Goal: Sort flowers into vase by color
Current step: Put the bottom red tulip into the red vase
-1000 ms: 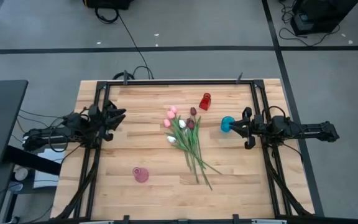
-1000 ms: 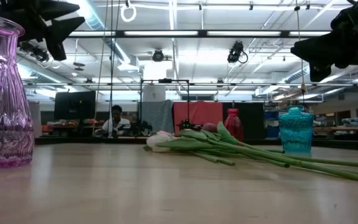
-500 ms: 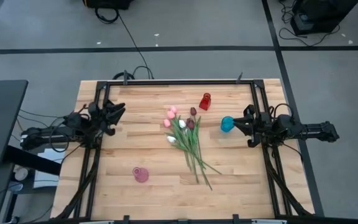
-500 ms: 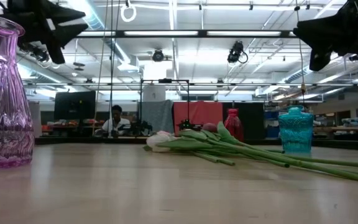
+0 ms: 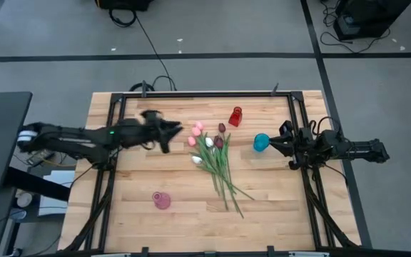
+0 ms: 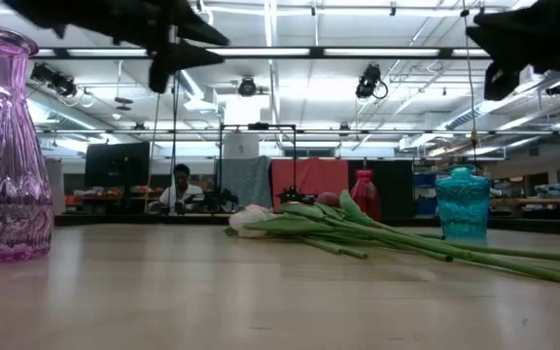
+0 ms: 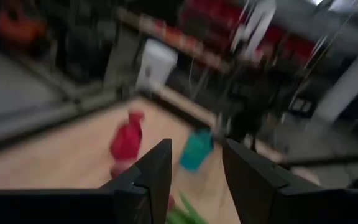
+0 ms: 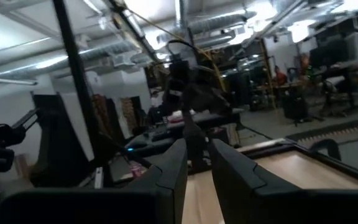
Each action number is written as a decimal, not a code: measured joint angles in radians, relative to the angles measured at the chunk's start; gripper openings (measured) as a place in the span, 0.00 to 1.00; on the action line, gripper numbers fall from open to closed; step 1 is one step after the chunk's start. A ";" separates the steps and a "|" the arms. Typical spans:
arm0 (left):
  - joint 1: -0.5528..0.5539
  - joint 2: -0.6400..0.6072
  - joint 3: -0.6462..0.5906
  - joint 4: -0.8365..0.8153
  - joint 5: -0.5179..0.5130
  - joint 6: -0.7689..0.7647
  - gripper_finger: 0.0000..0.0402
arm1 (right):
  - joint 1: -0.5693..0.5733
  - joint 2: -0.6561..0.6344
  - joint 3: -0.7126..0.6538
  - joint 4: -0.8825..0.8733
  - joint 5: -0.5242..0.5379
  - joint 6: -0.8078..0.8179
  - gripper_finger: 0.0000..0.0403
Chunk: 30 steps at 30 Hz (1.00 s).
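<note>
- Left gripper (image 5: 173,130) is hanging above the table (image 5: 120,207), just left of the flower heads, fingers (image 7: 146,180) spread with a clear gap between them, holding nothing.
- Left arm is reaching in from the table's left edge toward the middle.
- Right gripper (image 5: 277,143) is sitting by the right edge, just right of the teal vase (image 5: 261,142); its fingers (image 8: 166,180) are nearly pressed together, only a narrow slit showing, nothing pinched.
- Flowers (image 5: 216,158) are lying in a loose bunch at table centre, pink, white and dark red heads pointing to the far side, green stems trailing toward the near edge.
- Red vase (image 5: 235,116) is standing upright beyond the bunch.
- Pink vase (image 5: 161,200) is standing near the front, well apart from the bunch.
- Person (image 6: 178,190) is sitting far behind the table in the low view.
</note>
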 joint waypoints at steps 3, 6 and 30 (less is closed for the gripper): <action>-0.041 0.164 0.104 -0.064 -0.018 -0.075 0.37 | 0.000 0.000 0.061 -0.102 0.023 -0.025 0.21; -0.080 0.306 0.191 -0.074 -0.020 -0.158 0.37 | 0.000 0.000 0.111 -0.195 0.080 -0.053 0.21; -0.166 1.052 0.891 -0.598 0.219 -0.633 0.37 | 0.000 0.118 0.126 -0.178 0.077 -0.155 0.21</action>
